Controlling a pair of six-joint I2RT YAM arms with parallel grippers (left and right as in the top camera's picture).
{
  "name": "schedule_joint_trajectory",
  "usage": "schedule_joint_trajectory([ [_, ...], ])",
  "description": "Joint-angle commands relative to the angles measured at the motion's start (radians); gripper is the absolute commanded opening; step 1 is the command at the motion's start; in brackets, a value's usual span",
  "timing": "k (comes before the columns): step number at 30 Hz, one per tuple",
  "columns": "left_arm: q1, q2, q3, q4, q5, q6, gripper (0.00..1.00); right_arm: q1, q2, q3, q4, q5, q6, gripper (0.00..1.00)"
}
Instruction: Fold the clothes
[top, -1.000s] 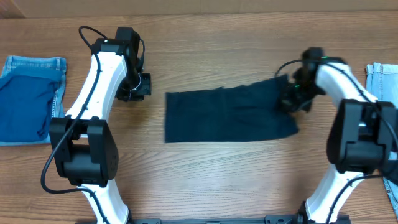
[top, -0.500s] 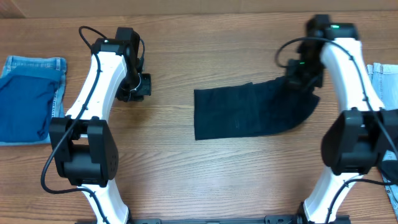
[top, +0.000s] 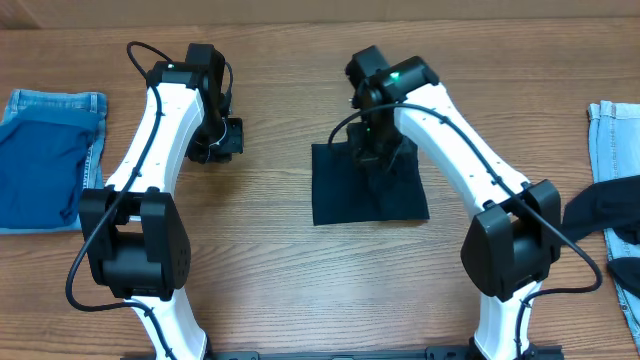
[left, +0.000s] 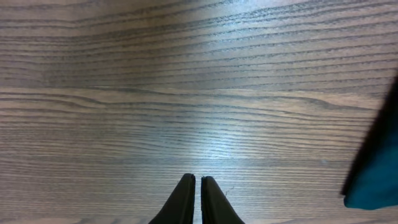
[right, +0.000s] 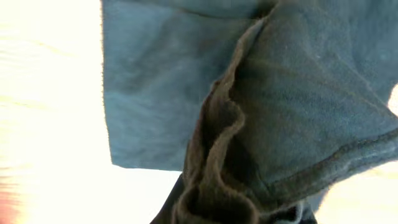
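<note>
The right fingers (top: 372, 150) now sit farther left, clamped on the dark garment (top: 345, 200), which is doubled over; the left fingers (left: 186, 194) are closed and empty above the worktop (left: 124, 93).

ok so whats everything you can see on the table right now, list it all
dark garment: 1, very dark navy, table centre, doubled over, far edge bunched in the right gripper
second dark garment: 1, near-black, right edge, lying over the denim there
left denim: 1, blue, flat at the left edge
right denim: count unclear, light blue, right edge, cut off by the frame
table: 1, brown wood grain
left gripper: 1, black, shut and empty, over bare wood left of the dark garment
right gripper: 1, black, shut on the dark garment
</note>
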Motion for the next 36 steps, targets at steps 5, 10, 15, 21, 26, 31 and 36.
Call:
schedule_joint_trajectory([
  [5, 0.003, -0.022, 0.021, 0.002, -0.003, 0.019, 0.09, 0.046, -0.006, 0.019, 0.052, 0.009, 0.012, 0.04],
  [10, 0.003, -0.021, 0.021, 0.003, -0.003, 0.019, 0.09, 0.095, 0.04, 0.019, 0.087, 0.001, -0.033, 0.04],
  [15, 0.003, -0.021, 0.021, 0.002, -0.003, 0.019, 0.09, 0.158, 0.043, 0.019, 0.147, 0.001, -0.034, 0.07],
  [21, 0.003, -0.021, 0.021, 0.002, -0.003, 0.019, 0.09, 0.175, 0.048, 0.019, 0.151, 0.001, -0.034, 0.24],
  [26, 0.003, -0.021, 0.021, 0.002, -0.003, 0.019, 0.09, 0.176, 0.048, 0.019, 0.154, -0.056, -0.115, 0.47],
  [31, 0.003, -0.021, 0.021, 0.002, -0.003, 0.019, 0.09, 0.139, 0.048, 0.019, 0.159, 0.071, -0.094, 0.47],
  [36, 0.003, -0.021, 0.021, 0.002, -0.003, 0.019, 0.1, 0.037, 0.048, 0.019, 0.145, 0.114, -0.048, 0.47],
])
